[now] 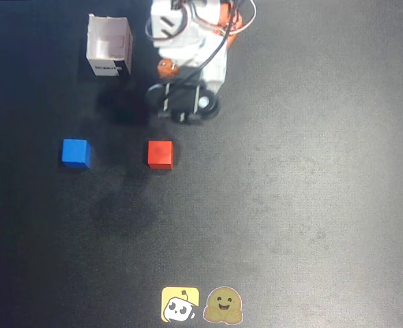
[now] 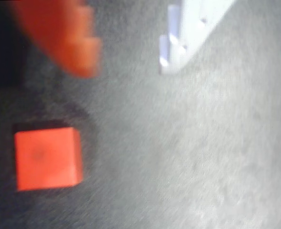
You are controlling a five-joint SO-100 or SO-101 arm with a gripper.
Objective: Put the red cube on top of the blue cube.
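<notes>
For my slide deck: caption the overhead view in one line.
Red cube and blue cube sit apart on the dark table, arm's tool above them, nothing grasped.

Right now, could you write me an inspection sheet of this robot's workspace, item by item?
Surface: dark matte table, bare around the cubes.
Job's things: red cube and blue cube sit apart on the table, not stacked.
Clutter: open white box at the back; two stickers at the near edge.
Grippers: gripper above the table in the wrist view, open and empty, beside the red cube.
Cables: black cables loop over the arm.
Surroundings: nothing seen.
</notes>
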